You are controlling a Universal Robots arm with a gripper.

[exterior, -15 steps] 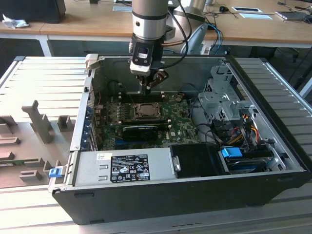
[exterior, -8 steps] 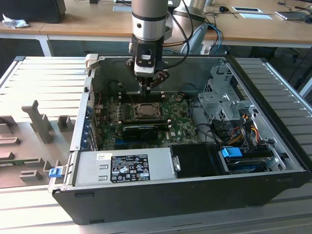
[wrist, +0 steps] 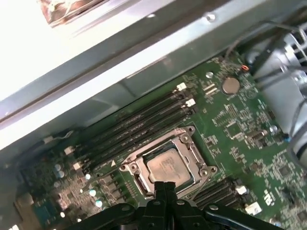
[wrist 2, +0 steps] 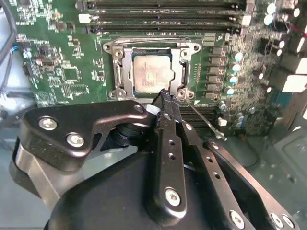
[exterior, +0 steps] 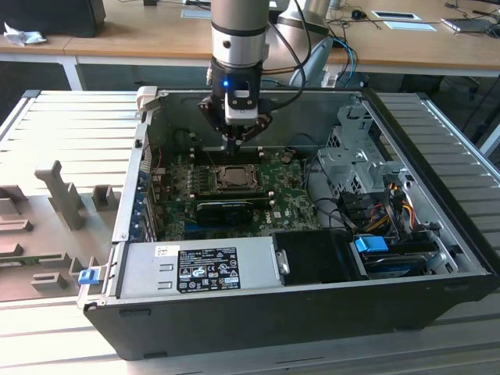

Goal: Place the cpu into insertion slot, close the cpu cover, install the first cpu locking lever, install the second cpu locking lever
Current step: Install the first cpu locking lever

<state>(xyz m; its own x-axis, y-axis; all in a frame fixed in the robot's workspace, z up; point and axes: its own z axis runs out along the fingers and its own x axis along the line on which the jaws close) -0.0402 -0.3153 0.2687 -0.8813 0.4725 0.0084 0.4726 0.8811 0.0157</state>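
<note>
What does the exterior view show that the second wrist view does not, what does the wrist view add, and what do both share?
Exterior view: the whole open computer case, the grey power supply box, the drive cage and the arm above the board.
Second wrist view: the thin wire lever angling away from the socket, and the memory slots up close.
Both: the green board, the chip seated under the metal cover frame, and the hand, shut, at the socket's edge.
</note>
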